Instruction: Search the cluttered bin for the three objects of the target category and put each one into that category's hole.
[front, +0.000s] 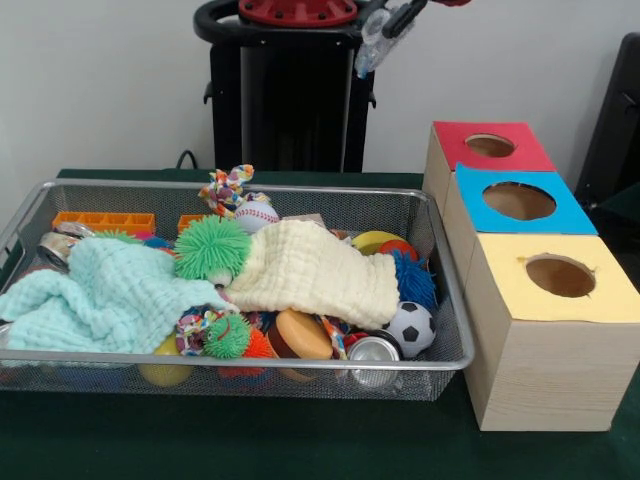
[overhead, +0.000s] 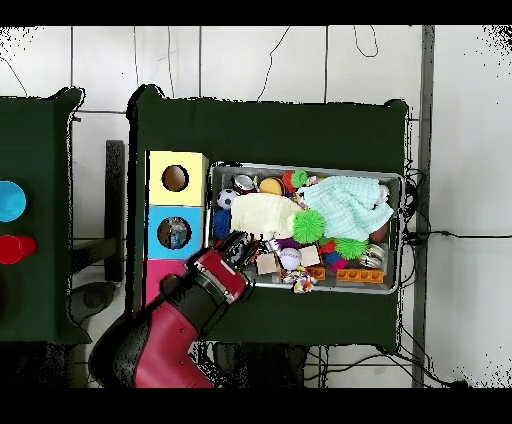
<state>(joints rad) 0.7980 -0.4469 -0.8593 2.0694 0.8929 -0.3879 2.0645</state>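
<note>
Green cloth covers the tabletop (front: 300, 450) where the wire bin (front: 450, 330) sits, with three wooden boxes at its 3 o'clock side in the front view: the red-topped hole (front: 490, 146), the blue-topped hole (front: 519, 201) and the yellow-topped hole (front: 560, 276). We cannot tell which category is the target, so we only list candidates: a soccer ball (front: 410, 327), a baseball (front: 256, 214), a green spiky ball (front: 212, 248), a smaller green spiky ball (front: 229, 336), and a metal can (front: 372, 350). A cream cloth (front: 310, 270) and a mint cloth (front: 105, 295) hide much of the heap. In the overhead view the red arm (overhead: 165, 335) reaches to the bin's 7 o'clock corner; its claw (overhead: 234, 247) shows, but we cannot tell how far it is parted; in the front view it is holding a clear plastic bottle. We judge the search goes best by lifting the cloths aside first, then picking exposed items from above. We can read no brands or writing.
</note>
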